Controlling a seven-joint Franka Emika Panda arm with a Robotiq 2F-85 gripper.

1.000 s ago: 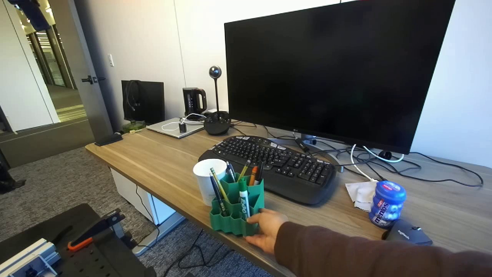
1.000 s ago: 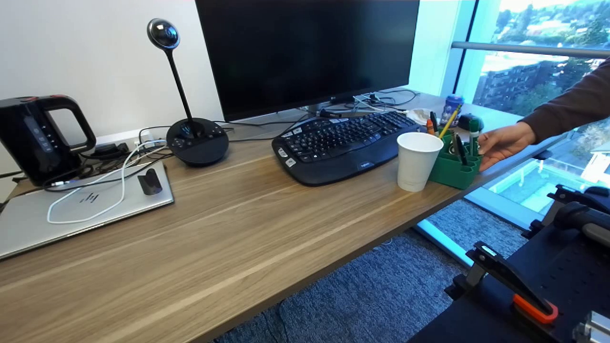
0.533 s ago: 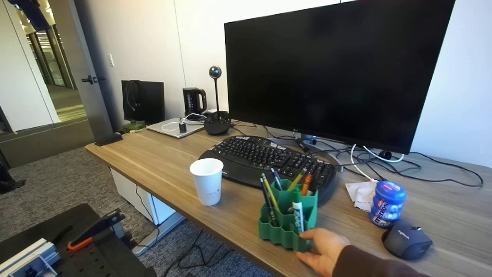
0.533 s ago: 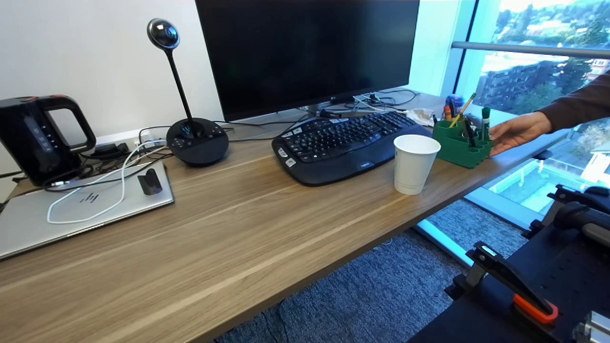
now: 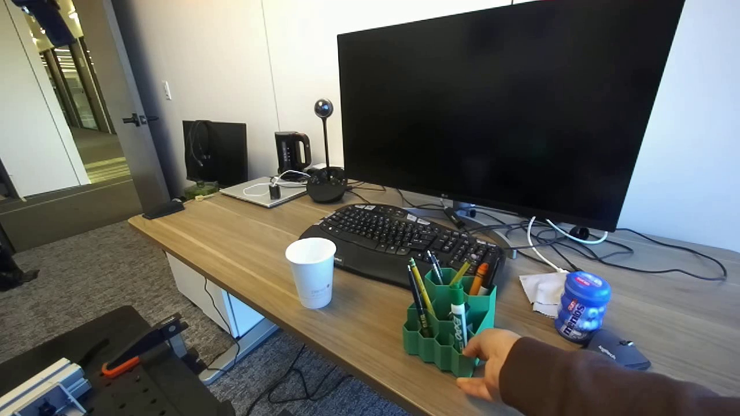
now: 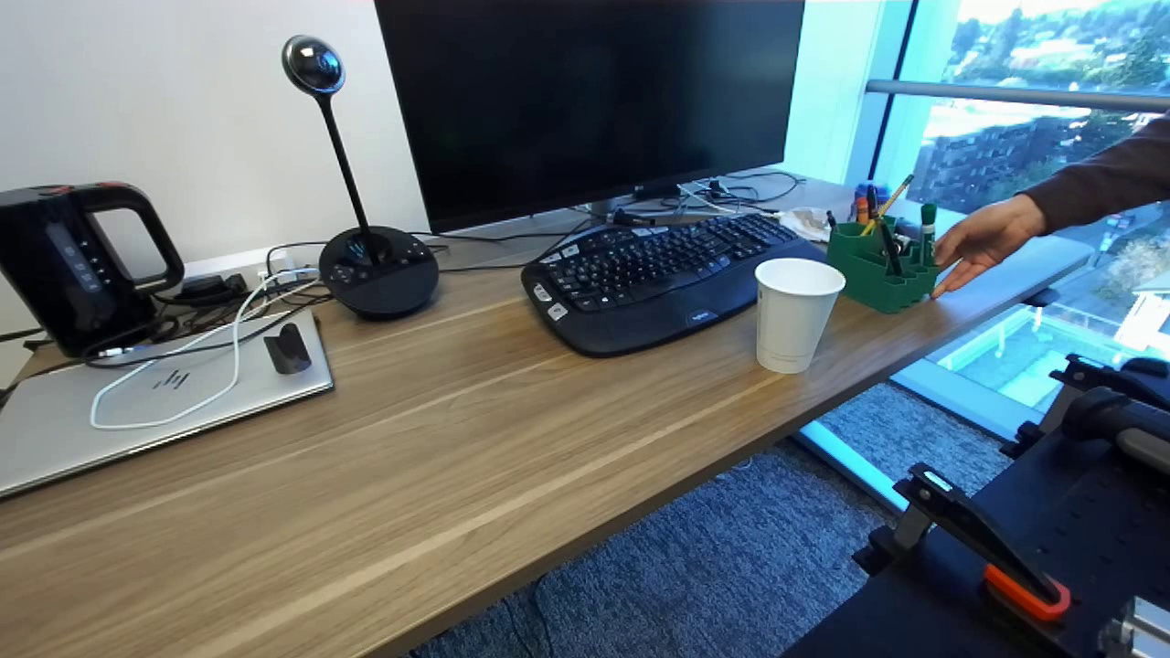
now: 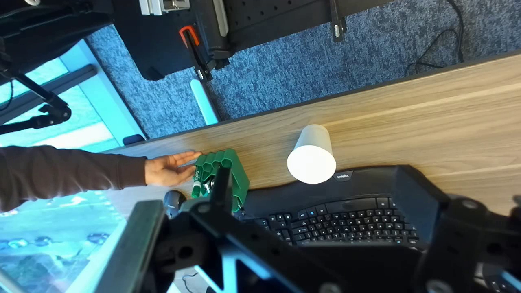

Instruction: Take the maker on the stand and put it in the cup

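Note:
The maker, a green-capped white marker point(image 5: 458, 318), stands upright in a front slot of the green stand point(image 5: 442, 352), among several other pens. A person's hand point(image 6: 992, 233) is at the stand's side, by the marker. Apart from the stand, the white paper cup point(image 6: 792, 329) is upright on the desk near its front edge. The wrist view shows my gripper point(image 7: 314, 179): its jaws are wide apart, with nothing held. Beyond them lie the cup point(image 7: 315, 136) and, past the left finger, the stand point(image 7: 240, 175), partly covered by that finger.
A black keyboard point(image 5: 404, 242) lies behind the cup and stand, below a large monitor point(image 5: 497, 110). A blue jar point(image 5: 584, 306) and a mouse point(image 5: 618, 349) are at the right. The person's sleeve point(image 7: 73, 169) reaches in over the desk.
The hand has slid the stand with its pens away from the cup, rightward in both exterior views. The cup has shifted slightly left. Most recently the hand's grasp has loosened.

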